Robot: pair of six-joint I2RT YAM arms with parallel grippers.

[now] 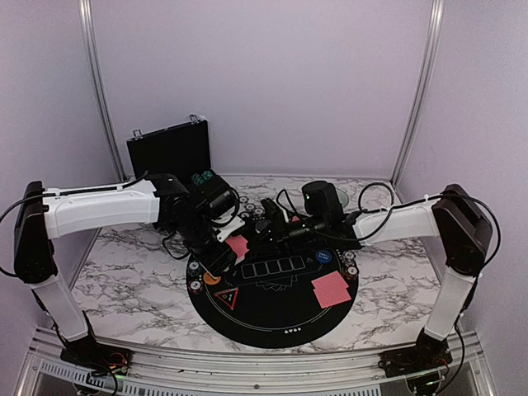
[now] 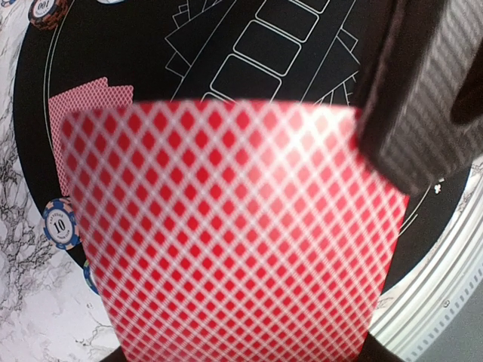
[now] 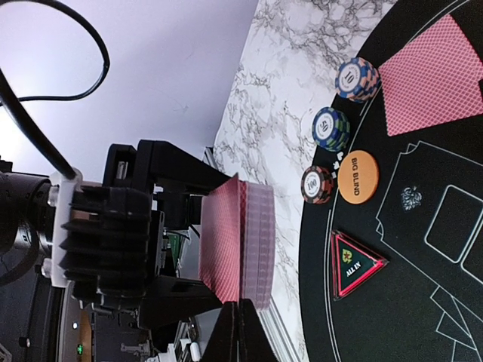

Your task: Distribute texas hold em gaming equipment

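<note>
My left gripper (image 1: 228, 245) is shut on a deck of red-backed cards (image 1: 238, 246) above the left part of the round black mat (image 1: 272, 318). The deck fills the left wrist view (image 2: 226, 226) and hides that gripper's fingers. My right gripper (image 3: 240, 323) is shut on the edge of the deck's outer card (image 3: 220, 241); one of its fingers (image 2: 423, 98) covers the deck's corner. Dealt cards (image 1: 331, 289) lie on the mat's right. Chip stacks (image 3: 357, 78), an orange Big Blind disc (image 3: 358, 176) and a blue disc (image 1: 322, 256) sit by the mat's rim.
A black hard case (image 1: 169, 148) stands open at the back left, with green chips (image 1: 202, 177) beside it. A red-edged All In triangle (image 3: 353, 264) lies on the mat. Both arms meet over the mat's far side. The marble table (image 1: 124, 280) ends at a metal rail in front.
</note>
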